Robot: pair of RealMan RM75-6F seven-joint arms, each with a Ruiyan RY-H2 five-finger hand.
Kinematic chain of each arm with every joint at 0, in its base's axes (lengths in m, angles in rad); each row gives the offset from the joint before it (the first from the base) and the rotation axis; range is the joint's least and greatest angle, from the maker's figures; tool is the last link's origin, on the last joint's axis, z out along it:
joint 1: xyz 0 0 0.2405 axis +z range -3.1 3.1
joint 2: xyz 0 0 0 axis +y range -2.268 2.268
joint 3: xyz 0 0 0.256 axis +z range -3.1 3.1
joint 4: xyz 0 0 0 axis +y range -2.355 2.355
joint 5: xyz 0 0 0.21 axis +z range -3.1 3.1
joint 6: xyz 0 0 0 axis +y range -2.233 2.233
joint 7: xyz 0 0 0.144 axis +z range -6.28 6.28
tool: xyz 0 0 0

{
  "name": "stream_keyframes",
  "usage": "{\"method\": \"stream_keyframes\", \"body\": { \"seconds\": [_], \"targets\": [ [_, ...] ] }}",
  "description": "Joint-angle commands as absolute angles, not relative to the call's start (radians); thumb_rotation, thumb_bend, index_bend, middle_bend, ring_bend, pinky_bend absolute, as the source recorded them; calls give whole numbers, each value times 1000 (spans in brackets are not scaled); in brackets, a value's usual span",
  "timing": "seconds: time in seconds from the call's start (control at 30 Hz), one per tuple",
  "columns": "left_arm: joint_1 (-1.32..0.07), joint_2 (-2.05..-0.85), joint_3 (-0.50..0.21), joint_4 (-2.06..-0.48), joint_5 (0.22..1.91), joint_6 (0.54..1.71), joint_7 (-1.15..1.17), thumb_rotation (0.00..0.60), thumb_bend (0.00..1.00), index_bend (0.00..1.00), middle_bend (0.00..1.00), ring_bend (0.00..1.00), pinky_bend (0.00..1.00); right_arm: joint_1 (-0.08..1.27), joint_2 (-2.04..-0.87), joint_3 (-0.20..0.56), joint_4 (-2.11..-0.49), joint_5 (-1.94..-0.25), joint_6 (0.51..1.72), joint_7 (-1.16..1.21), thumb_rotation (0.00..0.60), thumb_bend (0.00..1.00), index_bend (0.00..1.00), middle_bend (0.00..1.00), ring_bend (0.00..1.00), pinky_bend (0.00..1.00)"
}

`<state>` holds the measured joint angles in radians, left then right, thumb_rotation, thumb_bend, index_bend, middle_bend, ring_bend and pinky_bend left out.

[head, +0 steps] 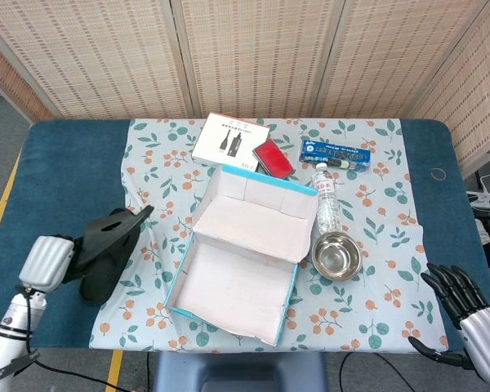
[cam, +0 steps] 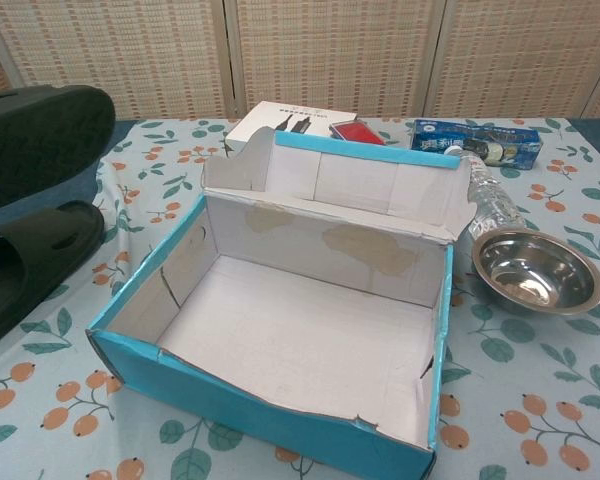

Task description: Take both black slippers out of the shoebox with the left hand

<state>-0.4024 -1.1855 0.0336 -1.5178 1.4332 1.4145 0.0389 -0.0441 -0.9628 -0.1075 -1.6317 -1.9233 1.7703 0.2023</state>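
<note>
My left hand has its fingers wrapped on the second black rubber slipper, held in the air at 9 o'clock of the box, right above the first black slipper, which lies flat on the blue desk. The open blue-edged cardboard shoebox is empty in the chest view. My read: both are out, only set-down and release left. My right hand idles at 4 o'clock, fingers spread, holding nothing. Labels: the white carton and the blue packet at 12 carry print, too small to read.
</note>
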Motion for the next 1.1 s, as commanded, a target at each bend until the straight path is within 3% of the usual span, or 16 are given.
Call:
{"method": "stream_keyframes", "body": {
  "seconds": [0.03, 0.13, 0.3, 0.53, 0.73, 0.93, 1.1],
  "targets": [
    [-330, -1226, 60, -1378, 1491, 1491, -9, 600, 552, 836, 902, 683, 656, -44, -963, -109, -1633, -1929, 1771, 200, 414, 130, 0, 0, 0, 0],
    [-302, -1242, 83, -1302, 1511, 1490, -22, 600, 545, 822, 886, 663, 590, -46, -963, -110, -1633, -1932, 1776, 200, 414, 130, 0, 0, 0, 0],
    [-242, -1279, 99, -1210, 1538, 1540, -71, 600, 539, 801, 865, 654, 574, -46, -964, -108, -1630, -1927, 1775, 198, 414, 129, 0, 0, 0, 0],
    [-184, -1413, 97, -985, 1577, 1601, -66, 600, 506, 617, 730, 541, 534, -37, -968, -115, -1633, -1942, 1757, 190, 413, 130, 0, 0, 0, 0],
    [-172, -1518, 67, -826, 1537, 1538, -117, 600, 485, 337, 491, 334, 422, -33, -968, -120, -1636, -1949, 1746, 185, 415, 130, 0, 0, 0, 0],
    [-152, -1524, 76, -814, 1527, 1482, -125, 600, 460, 70, 192, 105, 314, -31, -965, -124, -1637, -1951, 1742, 186, 414, 131, 0, 0, 0, 0],
    [-138, -1500, 90, -835, 1528, 1449, -34, 600, 439, 0, 23, 1, 241, -35, -963, -127, -1640, -1958, 1750, 183, 413, 135, 0, 0, 0, 0]
  ]
}}
